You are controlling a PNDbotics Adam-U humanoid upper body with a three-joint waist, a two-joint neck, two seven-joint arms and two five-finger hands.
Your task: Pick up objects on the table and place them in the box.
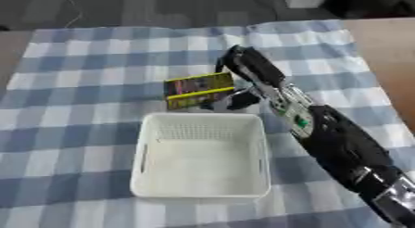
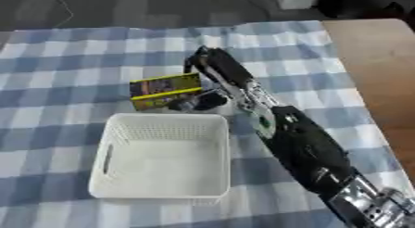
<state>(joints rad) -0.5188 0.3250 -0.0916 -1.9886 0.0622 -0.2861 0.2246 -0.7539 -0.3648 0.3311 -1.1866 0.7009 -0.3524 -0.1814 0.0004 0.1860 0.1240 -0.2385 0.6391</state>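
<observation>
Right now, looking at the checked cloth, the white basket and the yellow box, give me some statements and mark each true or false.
1. The white perforated plastic basket holds nothing. True.
2. The yellow and dark box lies inside the basket. False: it is beyond the basket's far rim, at the right hand.
3. The blue and white checked cloth lies under the basket. True.
4. The robot's left hand is reaching for the box. False: only the right hand shows.

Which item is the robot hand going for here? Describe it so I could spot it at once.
On the blue checked cloth sits a white basket. Just beyond its far rim is a long yellow and dark box, with the right robot hand against its right end. It is the only loose item there.
</observation>
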